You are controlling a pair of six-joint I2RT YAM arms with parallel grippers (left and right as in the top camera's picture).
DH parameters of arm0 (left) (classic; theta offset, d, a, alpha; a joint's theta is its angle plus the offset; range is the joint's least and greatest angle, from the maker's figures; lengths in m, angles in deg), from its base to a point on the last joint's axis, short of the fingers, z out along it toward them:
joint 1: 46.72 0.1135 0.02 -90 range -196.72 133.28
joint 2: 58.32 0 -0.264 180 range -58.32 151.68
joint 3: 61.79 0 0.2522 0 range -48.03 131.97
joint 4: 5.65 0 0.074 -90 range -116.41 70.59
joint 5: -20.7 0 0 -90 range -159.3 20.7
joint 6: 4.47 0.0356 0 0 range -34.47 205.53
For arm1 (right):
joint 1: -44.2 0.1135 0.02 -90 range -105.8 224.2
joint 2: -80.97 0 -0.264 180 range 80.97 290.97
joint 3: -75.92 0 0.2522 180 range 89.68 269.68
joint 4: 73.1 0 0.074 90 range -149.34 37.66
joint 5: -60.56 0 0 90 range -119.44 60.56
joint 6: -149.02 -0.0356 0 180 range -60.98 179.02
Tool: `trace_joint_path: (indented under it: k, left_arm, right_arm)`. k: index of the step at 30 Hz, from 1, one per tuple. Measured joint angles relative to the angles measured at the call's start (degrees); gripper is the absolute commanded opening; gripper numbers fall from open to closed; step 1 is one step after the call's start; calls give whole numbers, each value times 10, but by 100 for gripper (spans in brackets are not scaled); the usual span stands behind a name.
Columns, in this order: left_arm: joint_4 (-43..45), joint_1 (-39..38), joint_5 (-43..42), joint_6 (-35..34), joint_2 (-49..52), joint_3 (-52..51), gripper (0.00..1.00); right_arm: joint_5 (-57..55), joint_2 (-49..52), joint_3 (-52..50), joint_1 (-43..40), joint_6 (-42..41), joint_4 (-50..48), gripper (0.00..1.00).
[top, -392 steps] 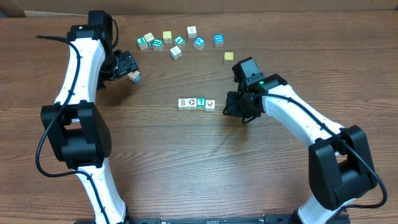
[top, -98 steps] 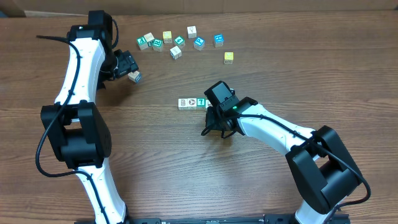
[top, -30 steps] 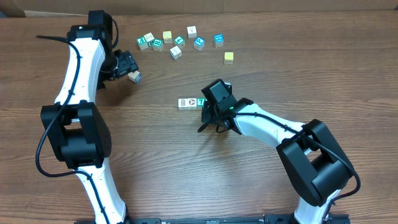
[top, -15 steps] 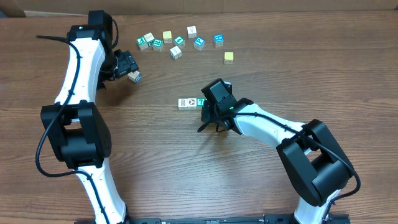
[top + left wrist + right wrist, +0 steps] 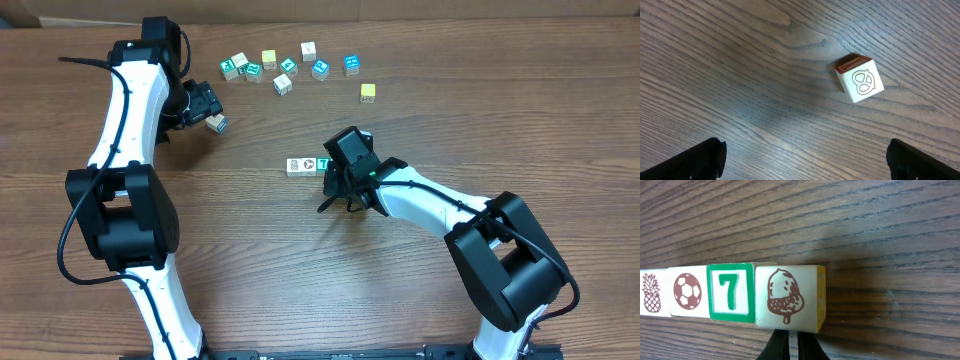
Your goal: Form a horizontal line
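horizontal line (image 5: 730,292) sits mid-table (image 5: 250,270): four cubes touching side to side, pineapple, ball, green 7, acorn. right gripper (image 5: 791,339) is pinched closed and empty, tips at the acorn cube (image 5: 787,297) near edge, possibly touching, view too tight. left gripper (image 5: 207,110) is spread wide over a loose pretzel cube (image 5: 860,79), well apart.

Four picture cubes in a horizontal line (image 5: 730,291) at mid-worktop (image 5: 865,230).
Seen by the right wrist, left to right: pineapple, football, teal-framed 7, acorn, with sides touching and prints facing up.
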Motion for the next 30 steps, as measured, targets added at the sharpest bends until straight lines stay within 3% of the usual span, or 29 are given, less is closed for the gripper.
trace_joint_path:
  k: [19,30]
  left_arm:
    - [0,0,0,0,0,0,100]
    - [0,0,0,0,0,0,100]
  right_arm:
    - [-1,0,0,0,1,3,4]
    - [-22,-16,11,-1,0,101,4]
